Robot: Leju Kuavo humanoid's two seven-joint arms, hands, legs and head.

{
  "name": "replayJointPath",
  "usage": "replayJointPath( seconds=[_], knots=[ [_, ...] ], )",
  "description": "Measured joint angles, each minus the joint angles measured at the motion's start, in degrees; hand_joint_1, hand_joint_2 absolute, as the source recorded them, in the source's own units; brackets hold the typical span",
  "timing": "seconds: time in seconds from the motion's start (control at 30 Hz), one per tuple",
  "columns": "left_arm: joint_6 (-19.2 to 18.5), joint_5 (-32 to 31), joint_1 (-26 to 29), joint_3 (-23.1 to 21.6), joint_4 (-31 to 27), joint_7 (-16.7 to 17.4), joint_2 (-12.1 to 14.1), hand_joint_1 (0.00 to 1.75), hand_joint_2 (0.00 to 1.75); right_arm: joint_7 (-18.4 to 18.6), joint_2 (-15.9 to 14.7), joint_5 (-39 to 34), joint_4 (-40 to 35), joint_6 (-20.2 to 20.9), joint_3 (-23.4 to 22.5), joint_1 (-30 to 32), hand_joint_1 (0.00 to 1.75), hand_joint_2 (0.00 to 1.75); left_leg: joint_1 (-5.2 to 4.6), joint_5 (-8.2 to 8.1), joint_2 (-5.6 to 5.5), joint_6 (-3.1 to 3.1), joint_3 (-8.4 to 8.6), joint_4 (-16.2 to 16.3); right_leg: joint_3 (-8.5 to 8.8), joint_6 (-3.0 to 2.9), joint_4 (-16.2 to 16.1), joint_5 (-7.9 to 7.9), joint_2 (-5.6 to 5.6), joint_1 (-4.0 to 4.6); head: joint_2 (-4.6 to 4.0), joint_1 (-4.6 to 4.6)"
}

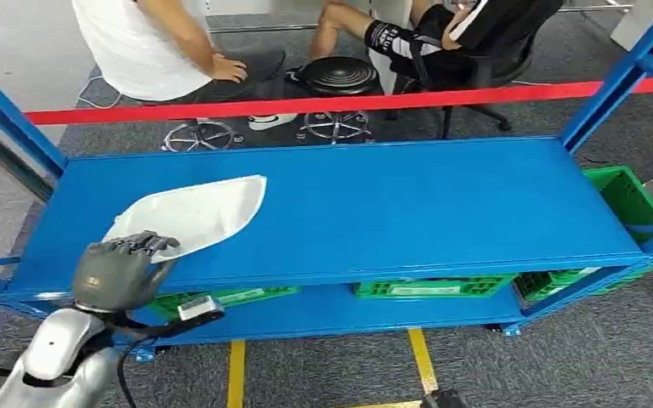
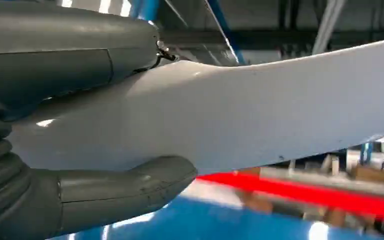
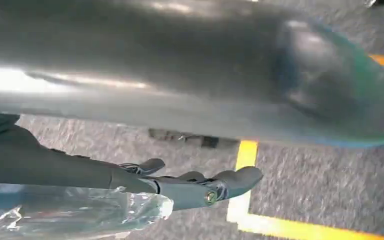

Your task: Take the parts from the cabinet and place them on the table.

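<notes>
White curved part [image 1: 194, 213] lies on the blue top shelf [image 1: 408, 212] toward its left end, its near edge gripped by the left hand [image 1: 123, 268]; the left wrist view shows thumb [image 2: 130, 185] and fingers [image 2: 80, 45] clamping it. Right hand [image 3: 180, 187] hangs over grey carpet and yellow floor tape [image 3: 280, 227], fingers extended, holding nothing. Green crates [image 1: 434, 287] sit on the lower shelf.

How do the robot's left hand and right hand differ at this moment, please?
The left hand is raised to the blue metal shelf and grips the white curved plastic part, thumb beneath it. The right hand hangs low over grey carpet with a yellow floor line, its fingers extended; clear plastic film lies beside it, though I cannot tell whether it holds that. Both are grey, many-fingered hands.
</notes>
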Motion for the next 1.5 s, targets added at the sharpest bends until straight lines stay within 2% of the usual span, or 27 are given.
replayJointPath(
  seconds=[0.07, 0.13, 0.23, 0.27, 0.33, 0.43, 0.5, 0.57, 0.63, 0.73, 0.77, 0.8, 0.83, 0.93, 0.97, 1.0, 1.03, 1.1, 1.13, 1.17, 1.23, 1.27, 1.3, 1.33, 1.43, 1.47, 1.5],
  knots=[
    [2.4, 1.1, 3.5, -0.9, -3.1, 0.0, -0.1, 1.75, 1.75, -1.0, 0.2, -1.2, 0.1, 0.8, -1.2, 0.3, 0.0, 0.0, -0.08, -0.02, 0.35, 0.04, -0.11, 0.1, -3.7, 0.33, 9.7, -4.48, -0.14, -0.22, 0.0, -0.02],
    [4.9, 2.3, 6.7, -2.1, -5.5, 0.1, -0.2, 1.75, 1.75, -1.8, 0.2, -2.3, 0.2, 0.8, -2.4, 0.6, 0.0, 0.0, -0.02, -0.03, 0.75, 0.01, -0.14, 0.2, -4.47, 0.74, 12.6, -4.66, -0.19, -0.32, 0.0, 0.02],
    [7.5, 2.5, 9.9, -3.9, -7.3, 1.2, -0.1, 1.75, 1.75, -2.5, 0.2, -2.9, 0.2, 0.7, -3.9, 0.7, 0.0, 0.0, 0.6, -0.46, 1.41, -0.68, -0.35, 1.1, 2.94, 1.39, -0.2, 1.77, -1.57, -0.73, 0.0, 0.0],
    [8.5, 1.9, 10.7, -4.4, -7.6, 2.1, 0.0, 1.75, 1.75, -2.8, 0.3, -3.0, 0.2, 0.4, -4.3, 0.4, 0.0, 0.0, 0.53, -0.74, 1.71, -1.3, -0.48, 1.7, 5.1, 1.89, -4.2, 0.34, -3.32, -0.43, 0.0, 0.09],
    [9.5, 0.7, 12.0, -5.3, -8.1, 3.8, 0.2, 1.75, 1.75, -3.2, 0.6, -3.3, 0.2, 0.0, -5.0, 0.3, 0.0, 0.0, 0.0, -0.87, 2.06, -1.91, -0.61, 2.3, 4.65, 0.02, -3.0, 1.33, -2.74, -0.34, 0.0, 0.15],
    [9.8, 0.9, 13.5, -6.5, -8.4, 5.3, 0.7, 1.75, 1.75, -3.5, 0.7, -3.3, 0.2, 0.0, -5.6, 0.4, 0.0, 0.0, 0.17, -0.66, 3.01, -2.66, -0.93, 2.6, 3.37, -1.71, -2.8, 1.41, -1.36, -0.4, 0.0, 0.07],
    [9.9, 2.4, 14.3, -6.8, -8.8, 5.2, 0.7, 1.75, 1.75, -3.6, 0.4, -3.0, 0.2, 1.0, -6.0, 0.4, 0.0, 0.0, 0.26, -5.12, 1.03, -3.04, -2.38, 6.0, 2.52, -2.76, -2.9, 2.28, -0.62, -0.42, 0.0, 0.0],
    [9.9, 4.5, 14.8, -6.8, -9.0, 4.1, 0.6, 1.75, 1.75, -3.9, 0.2, -3.4, 0.2, 1.3, -6.7, 0.5, 0.0, 0.0, 0.14, -10.85, 0.23, -2.94, -5.45, 14.7, 1.22, -3.09, -2.8, 3.19, 0.23, -0.24, 0.0, 0.0],
    [9.9, 6.7, 15.7, -6.2, -9.0, 2.1, 0.3, 1.75, 1.75, -4.2, 0.2, -3.9, 0.2, 0.4, -7.4, 0.6, 0.0, 0.0, 0.07, -12.73, 0.13, -2.54, -6.65, 19.9, -0.08, -3.04, -2.8, 4.17, 1.37, -0.04, 0.0, 0.0],
    [9.9, 8.0, 17.0, -3.8, -9.0, -3.9, -1.4, 1.75, 1.75, -4.6, 0.6, -4.0, 0.2, -0.3, -8.3, 0.7, 0.0, 0.0, -0.18, -6.88, -0.75, -1.37, -0.26, 10.6, -1.81, -2.69, -2.8, 5.8, 3.34, 0.1, 0.0, -0.02],
    [9.9, 8.4, 17.3, -2.9, -9.0, -5.8, -2.3, 1.75, 1.75, -4.6, 0.6, -3.9, 0.2, -0.1, -8.3, 0.6, 0.0, 0.0, -0.26, -5.69, -2.37, -0.87, 2.88, 5.8, -2.26, -2.46, -2.8, 6.37, 3.98, 0.01, 0.0, -0.02],
    [9.9, 8.9, 17.4, -1.9, -9.0, -8.0, -3.4, 1.75, 1.75, -4.6, 0.6, -3.8, 0.2, 0.7, -8.3, 0.6, 0.0, 0.0, -0.26, -7.16, -4.6, -0.51, 4.96, 2.0, -2.8, -1.98, -2.8, 6.9, 4.42, 0.23, 0.0, 0.02],
    [10.0, 9.0, 17.8, -1.2, -9.0, -9.4, -4.3, 1.75, 1.75, -4.6, 0.3, -3.7, 0.2, 1.1, -8.4, 0.7, 0.0, 0.0, -0.29, -6.35, -4.37, -1.23, 4.61, 2.3, -2.71, -1.62, -3.2, 7.59, 4.98, 0.08, 0.0, 0.13],
    [10.0, 10.7, 18.6, 1.4, -9.0, -13.4, -6.9, 1.75, 1.75, -4.5, -0.2, -3.5, 0.2, 1.7, -8.9, 1.3, 0.0, 0.0, -0.58, -5.21, -3.05, -0.33, 3.94, 1.9, -3.0, 0.02, -4.7, 9.72, 6.63, -0.15, 0.0, -0.19],
    [10.0, 11.9, 18.5, 2.2, -9.0, -14.9, -7.6, 1.75, 1.75, -4.4, -0.5, -3.4, 0.3, 1.7, -9.1, 1.5, 0.0, 0.0, -0.26, -4.52, -2.07, 0.16, 3.34, 1.6, -3.11, -0.03, -4.2, 8.87, 5.08, -0.27, 0.0, -0.22],
    [10.0, 13.3, 18.8, 3.1, -9.0, -16.6, -8.4, 1.75, 1.75, -4.3, -0.5, -3.3, 0.3, 1.7, -9.3, 1.5, 0.0, 0.0, -0.36, -3.92, -1.6, 0.77, 2.64, 1.6, -4.17, 0.15, -2.3, 5.29, 1.88, 0.08, 0.0, 0.35],
    [10.1, 14.8, 19.1, 3.7, -9.0, -18.1, -9.0, 1.75, 1.75, -4.3, -0.5, -3.3, 0.3, 1.6, -9.4, 1.6, 0.0, 0.0, -0.51, -3.4, -0.97, 0.93, 2.04, 1.6, -5.23, 0.43, 1.3, 1.42, 0.51, 0.07, 0.0, 0.42],
    [10.1, 16.7, 19.6, 5.0, -9.0, -21.1, -10.2, 1.75, 1.75, -4.3, -0.5, -3.3, 0.3, 1.6, -9.7, 1.4, 0.0, 0.0, -0.71, -2.3, 0.67, 1.08, 0.75, 1.7, -6.87, 0.85, 10.2, -4.09, -0.24, 0.04, 0.0, 0.46],
    [10.1, 16.7, 19.6, 5.7, -9.0, -22.4, -11.0, 1.75, 1.75, -4.3, -0.5, -3.3, 0.3, 1.5, -9.7, 1.4, 0.0, 0.0, -0.77, -1.75, 1.39, 1.05, 0.01, 1.7, -6.98, 1.02, 13.3, -4.24, -0.28, 0.04, 0.0, 0.52],
    [10.0, 16.7, 19.7, 6.6, -9.0, -23.7, -11.9, 1.75, 1.75, -4.2, -0.5, -3.5, 0.3, 0.9, -9.8, 1.4, 0.0, 0.0, -0.86, -1.16, 2.15, 1.01, -0.78, 1.8, -5.93, 1.12, 14.1, -2.46, -0.31, 0.04, 0.0, 0.5],
    [10.1, 17.9, 19.8, 7.7, -9.0, -25.1, -13.3, 1.75, 1.75, -4.2, -0.1, -3.9, 0.3, 0.0, -10.5, 1.5, 0.0, 0.0, -0.99, -0.24, 3.48, 0.79, -1.99, 1.9, 0.02, 0.98, 8.2, 1.47, -0.92, 0.05, 0.0, 0.52],
    [10.1, 18.7, 19.8, 8.1, -9.0, -25.2, -13.8, 1.75, 1.75, -4.3, 0.1, -4.0, 0.3, -0.5, -10.8, 1.4, 0.0, 0.0, -1.01, 0.11, 3.94, 0.6, -2.42, 2.0, 4.28, 0.83, 2.8, 1.7, -2.05, 0.1, 0.0, 0.48],
    [10.1, 19.4, 19.8, 8.4, -9.0, -25.3, -14.3, 1.75, 1.75, -4.4, 0.4, -4.1, 0.3, -0.9, -10.9, 1.1, 0.0, 0.0, -1.27, 0.34, 4.34, 0.29, -2.52, 2.3, 8.04, 0.75, -2.9, -0.87, -4.3, 0.33, 0.0, 0.57],
    [10.1, 20.3, 19.8, 8.6, -9.0, -25.4, -14.5, 1.75, 1.75, -4.5, 0.6, -4.3, 0.3, -1.2, -11.2, 0.9, 0.0, 0.0, -1.4, 0.58, 4.78, 0.02, -2.63, 2.5, 10.23, 0.07, -6.3, -1.88, -4.39, 0.86, 0.0, 0.52],
    [10.1, 21.7, 19.1, 9.0, -9.0, -25.6, -15.3, 1.75, 1.75, -4.5, 0.4, -4.0, 0.3, 0.0, -11.7, 1.3, 0.0, 0.0, -1.14, 1.76, 6.29, -0.86, -2.49, 2.2, 8.38, -1.58, -5.9, -0.99, -3.11, 1.09, 0.0, 0.59],
    [10.1, 22.2, 19.0, 9.1, -9.0, -25.6, -15.6, 1.75, 1.75, -4.4, 0.3, -4.0, 0.4, 0.4, -12.1, 1.6, 0.0, 0.0, -1.1, 1.53, 5.81, -1.35, -2.94, 2.4, 7.85, -2.33, -6.3, -0.02, -2.77, 0.64, 0.0, 0.59],
    [10.1, 22.4, 19.0, 9.2, -9.0, -25.6, -15.8, 1.75, 1.75, -4.2, 0.1, -4.0, 0.4, 0.7, -12.3, 1.6, 0.0, 0.0, -0.98, -1.17, 3.37, -1.87, -3.42, 3.5, 7.02, -2.66, -6.3, 0.73, -2.32, 0.6, 0.0, 0.46]
  ],
)
